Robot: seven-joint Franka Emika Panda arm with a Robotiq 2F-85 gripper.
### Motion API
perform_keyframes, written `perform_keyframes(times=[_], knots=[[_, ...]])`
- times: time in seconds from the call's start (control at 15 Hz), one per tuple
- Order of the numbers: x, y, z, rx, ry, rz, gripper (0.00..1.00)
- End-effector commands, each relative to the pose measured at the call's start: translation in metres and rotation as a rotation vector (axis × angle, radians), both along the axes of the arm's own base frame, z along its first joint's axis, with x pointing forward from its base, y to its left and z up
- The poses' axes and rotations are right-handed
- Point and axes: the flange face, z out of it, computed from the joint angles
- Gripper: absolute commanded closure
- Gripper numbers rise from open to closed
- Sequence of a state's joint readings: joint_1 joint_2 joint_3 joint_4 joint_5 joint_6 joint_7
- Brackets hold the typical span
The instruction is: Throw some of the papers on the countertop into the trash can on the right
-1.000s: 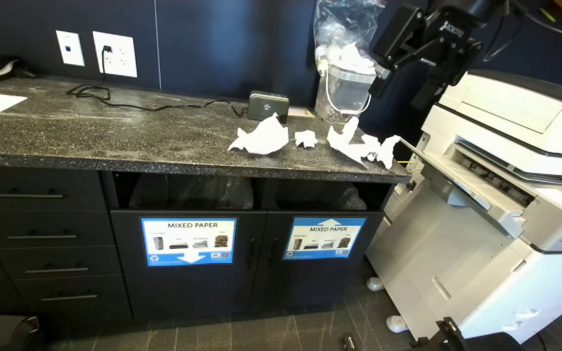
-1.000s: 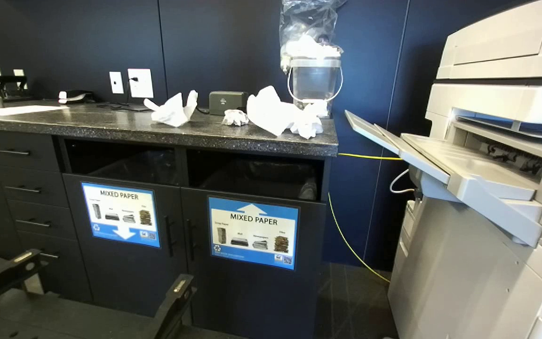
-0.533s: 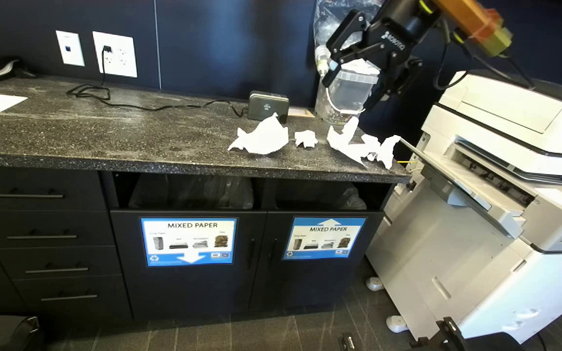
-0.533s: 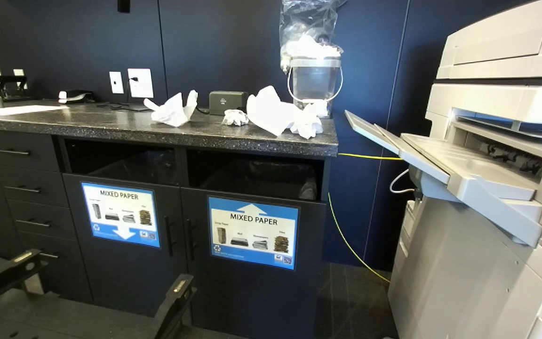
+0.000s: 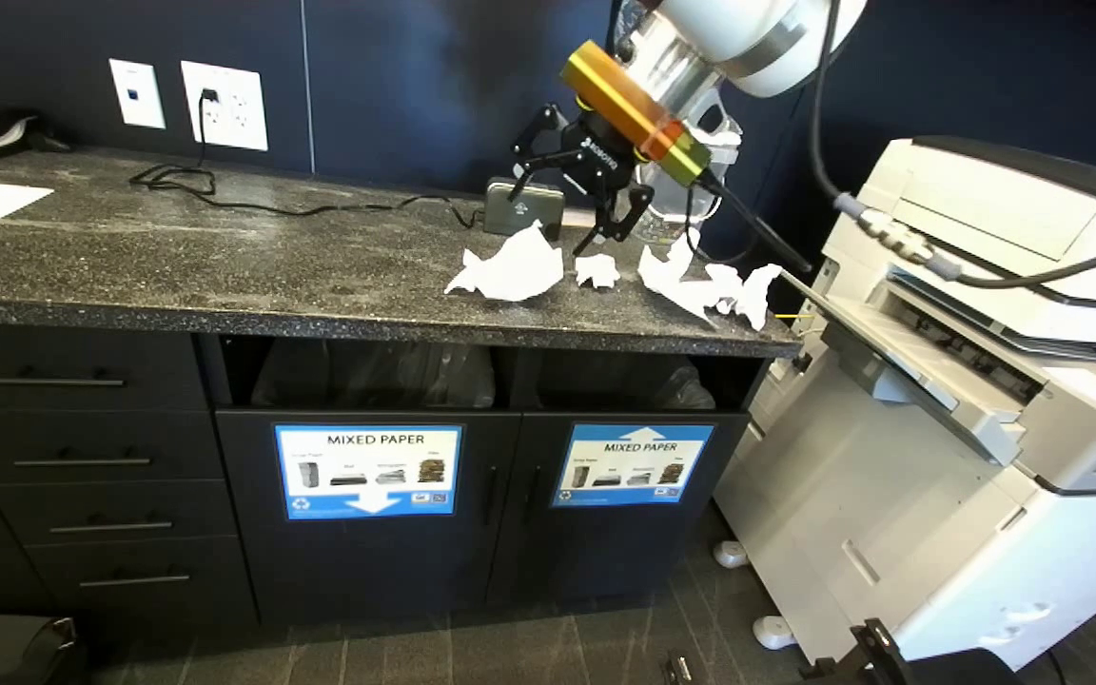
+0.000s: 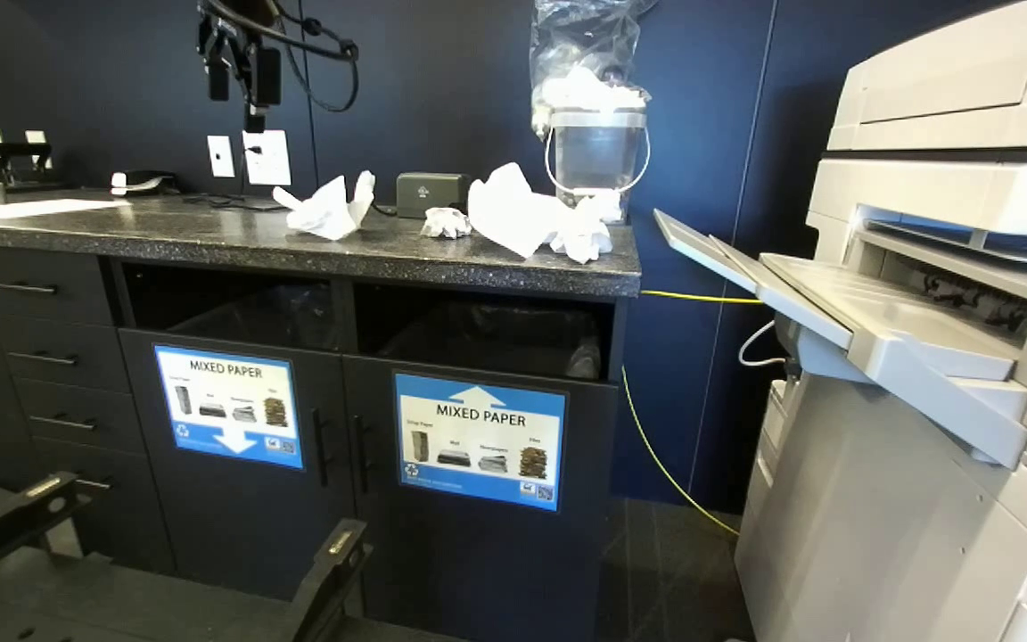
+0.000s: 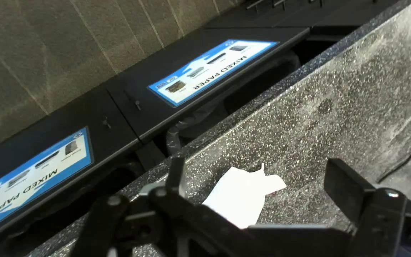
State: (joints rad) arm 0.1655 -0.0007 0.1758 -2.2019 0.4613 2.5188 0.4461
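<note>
As the gripper [image 7: 257, 175] swings left from high beside the printer [image 5: 890, 495] and arrives over the countertop [image 5: 320, 266], its fingers [image 7: 344, 189] stand wide apart, with nothing held between them. From above and to the left, in an exterior view, it faces the leftmost wad [image 6: 326, 214] without touching it. The wrist view shows a single crumpled paper beyond the fingertips and framed by them, most likely that same wad. Just to its right lies the small wad [image 5: 596, 271], and a cluster of papers [image 5: 667, 276] sits near the right end; I cannot tell how many pieces it holds.

None of the papers moves during this last second, so the swing counts only as an approach: the pick-up is not yet made. Lowering straight over the leftmost wad and bringing the fingers together seems the next step. It looks light and peaked, so it may slide or crumple if a finger lands on top. Behind it, toward the wall, a black box [image 5: 524, 211] could catch a finger. The trash can [image 6: 478, 562] on the right has its mouth under the near edge, so the paper probably must come forward, then down.
</note>
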Motion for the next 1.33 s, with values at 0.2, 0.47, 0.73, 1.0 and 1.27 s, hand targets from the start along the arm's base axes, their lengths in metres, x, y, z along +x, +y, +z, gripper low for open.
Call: perform_keyframes(times=[0.2,0.47,0.73,1.0,1.27], knots=[[0.086,0.003,-0.021,0.127,0.05,-0.333,0.0],[0.118,-0.004,-0.042,0.174,0.091,-0.54,0.0],[0.138,-0.002,-0.066,0.21,0.142,-0.753,0.0],[0.154,0.006,-0.086,0.205,0.134,-0.913,0.0],[0.16,0.025,-0.102,0.057,0.064,-0.935,0.0]])
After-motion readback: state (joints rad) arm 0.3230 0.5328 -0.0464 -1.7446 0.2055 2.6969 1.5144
